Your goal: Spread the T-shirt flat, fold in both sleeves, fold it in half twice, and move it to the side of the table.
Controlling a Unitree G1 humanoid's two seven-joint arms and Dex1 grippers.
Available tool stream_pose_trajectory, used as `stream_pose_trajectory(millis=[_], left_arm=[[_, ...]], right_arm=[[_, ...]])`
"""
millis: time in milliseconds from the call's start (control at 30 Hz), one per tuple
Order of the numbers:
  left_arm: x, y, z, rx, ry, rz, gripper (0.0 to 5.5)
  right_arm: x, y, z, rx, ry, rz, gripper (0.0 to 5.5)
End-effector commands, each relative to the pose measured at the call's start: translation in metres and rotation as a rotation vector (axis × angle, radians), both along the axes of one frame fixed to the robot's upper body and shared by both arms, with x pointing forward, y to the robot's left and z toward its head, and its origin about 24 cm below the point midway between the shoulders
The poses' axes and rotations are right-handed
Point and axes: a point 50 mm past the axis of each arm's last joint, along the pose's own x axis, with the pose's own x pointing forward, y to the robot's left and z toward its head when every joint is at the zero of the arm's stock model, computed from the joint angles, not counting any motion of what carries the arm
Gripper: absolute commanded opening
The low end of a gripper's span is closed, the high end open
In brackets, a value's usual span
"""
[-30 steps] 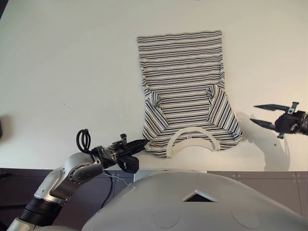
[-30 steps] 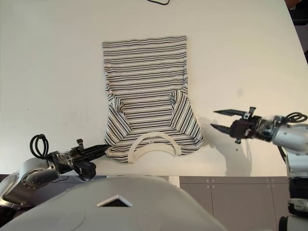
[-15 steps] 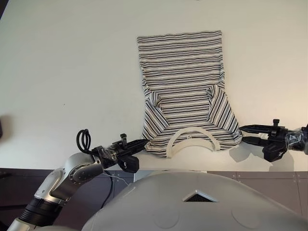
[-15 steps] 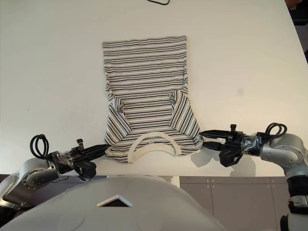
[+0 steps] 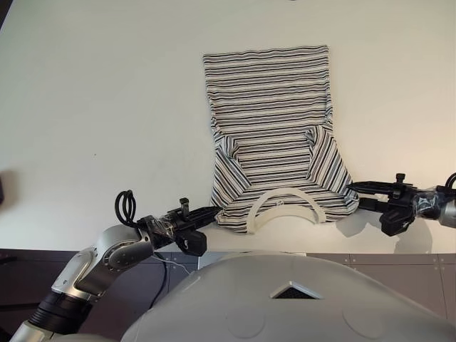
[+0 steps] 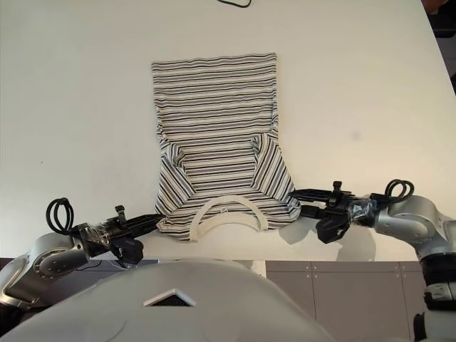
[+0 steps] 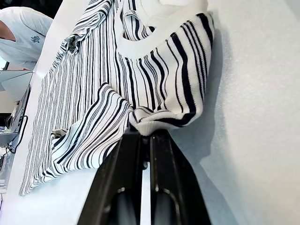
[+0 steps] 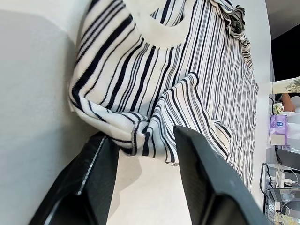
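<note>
Left gripper (image 7: 145,138) pinching the striped T-shirt (image 7: 93,93) at its shoulder corner, white collar (image 7: 164,14) beyond, pale table (image 7: 253,117) beneath

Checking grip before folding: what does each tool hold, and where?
Left tool pinches the T-shirt at its near left corner; right tool, open around the right corner, holds nothing.

We read no text, number or sign. Small tag (image 5: 279,203) inside collar of T-shirt (image 5: 271,121): too small, nothing legible to us. Purple packet (image 8: 280,124) in room behind table: some marking on it, too blurred for us to read.
</note>
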Motion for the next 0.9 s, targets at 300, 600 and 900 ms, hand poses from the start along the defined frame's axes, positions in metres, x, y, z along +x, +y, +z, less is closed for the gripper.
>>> stream_pose_trajectory(millis=[300, 600, 900], left_arm=[[-0.009, 0.012, -0.019, 0.122, 0.104, -0.018, 0.1], [0.0, 0.009, 0.003, 0.032, 0.116, -0.005, 0.1], [-0.026, 0.0, 0.072, -0.226, 0.463, 0.081, 0.1]], right_arm=[[-0.008, 0.001, -0.016, -0.113, 0.141, 0.026, 0.93], [0.002, 0.01, 0.009, -0.096, 0.191, 0.029, 0.13], [-0.01, 0.014, 0.083, -0.078, 0.751, -0.15, 0.13]])
